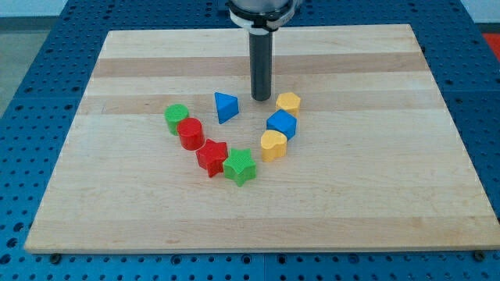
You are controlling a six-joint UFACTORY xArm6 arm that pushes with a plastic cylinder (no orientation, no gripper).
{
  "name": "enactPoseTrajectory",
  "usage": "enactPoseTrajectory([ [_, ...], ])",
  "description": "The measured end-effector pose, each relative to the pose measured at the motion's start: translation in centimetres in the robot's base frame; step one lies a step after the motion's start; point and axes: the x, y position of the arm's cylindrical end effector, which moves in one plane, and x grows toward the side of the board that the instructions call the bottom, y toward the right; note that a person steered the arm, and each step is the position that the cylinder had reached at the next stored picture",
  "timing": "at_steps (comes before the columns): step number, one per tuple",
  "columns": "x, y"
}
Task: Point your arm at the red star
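Tip (261,98) down on the counter (375,195) near the view's top of the block cluster, between the blue triangular block (226,106) to the view's left and the upper yellow block (288,102) to the view's right, touching neither as far as can be made out. No hand here: only a straight dark rod, nothing to open or close, nothing held.

Below the tip, an open pocket of bare wood ringed by blocks. On the view's right of the ring, a blue cube-like block (282,123) and beneath it a yellow heart-shaped block (273,144), apparently in contact. On the view's left, a green cylinder (176,118) pressed against a red cylinder (190,133). At the bottom of the ring, the red star (212,157), tight against the green star (240,166) on its right and just below the red cylinder.

To do the step well: slide down and slightly to the view's left through the open pocket, clear of the blue triangular block. Approach the red star from its upper edge, though not the only free side. Stop just short of contact, since any shove would likely carry the green star along too. Keep away from the red cylinder, an easy same-colour mistake.
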Motion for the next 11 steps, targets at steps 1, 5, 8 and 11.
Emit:
enactPoseTrajectory([
  [1, -2.0, -2.2],
  [5, -2.0, -16.4],
  [8, 10.6, -19.0],
  [11, 14.1, -15.2],
])
